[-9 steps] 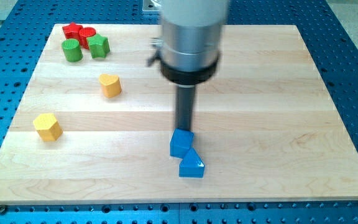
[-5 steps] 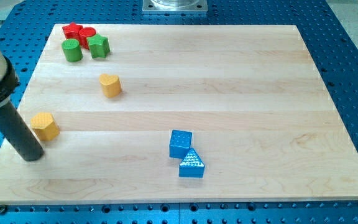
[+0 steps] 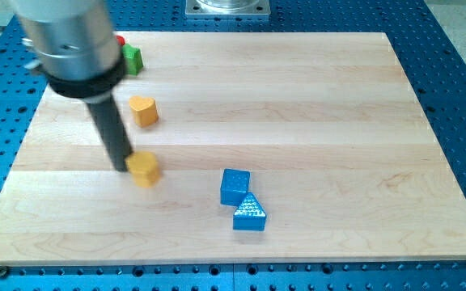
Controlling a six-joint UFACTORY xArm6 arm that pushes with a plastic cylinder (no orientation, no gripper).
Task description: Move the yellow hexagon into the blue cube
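Note:
The yellow hexagon (image 3: 145, 169) lies on the wooden board, left of centre. The blue cube (image 3: 235, 186) sits to its right, about a hundred pixels away, with bare board between them. My tip (image 3: 120, 166) touches the hexagon's left side. The rod and arm body rise toward the view's top left and hide blocks there.
A blue triangular block (image 3: 249, 214) touches the blue cube's lower right corner. A yellow heart-shaped block (image 3: 143, 110) lies above the hexagon. A green block (image 3: 132, 58) and a sliver of a red block (image 3: 120, 40) show beside the arm at the top left.
My tip has swung from the board's left edge to the hexagon's left side. The yellow hexagon has slid about a hundred pixels to the right, toward the blue cube. The blue blocks have not moved.

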